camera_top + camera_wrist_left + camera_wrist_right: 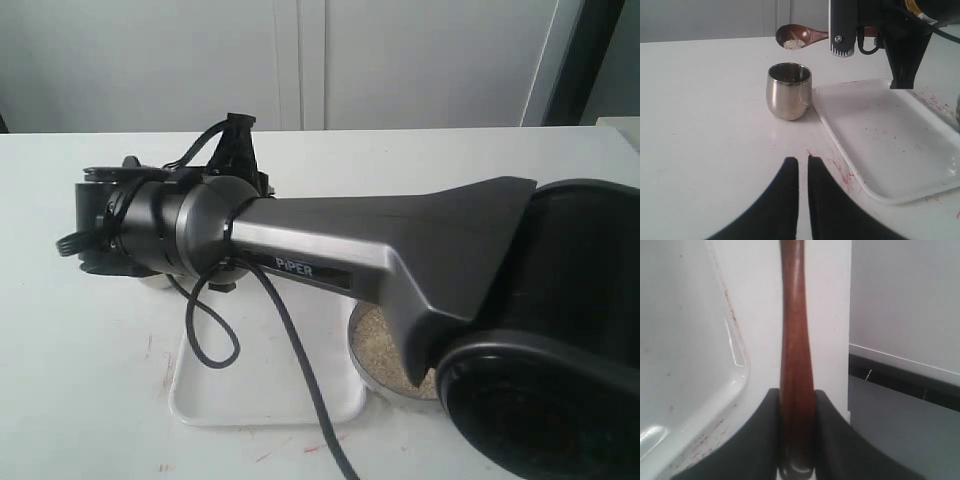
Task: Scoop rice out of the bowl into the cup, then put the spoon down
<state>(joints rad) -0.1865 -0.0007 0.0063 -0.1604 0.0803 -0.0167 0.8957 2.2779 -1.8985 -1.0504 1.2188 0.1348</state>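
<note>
In the left wrist view the steel cup (789, 91) stands upright on the white table beside the tray. The wooden spoon (799, 35) hovers just above and behind its rim, with a little rice (794, 44) in its oval bowl. My right gripper (796, 395) is shut on the spoon handle (795, 335). The left gripper (803, 161) is raised above the table in front of the cup, its fingers nearly together with nothing between them. In the exterior view the right arm (330, 245) hides the cup and spoon. The steel bowl (365, 377) holding rice (383, 342) peeks out under the arm.
A white rectangular tray (880, 135) lies between cup and bowl, also seen as the tray (260, 400) under the arm. A black cable (290, 340) loops from the right arm over the tray. Red marks spot the table near the tray's edge.
</note>
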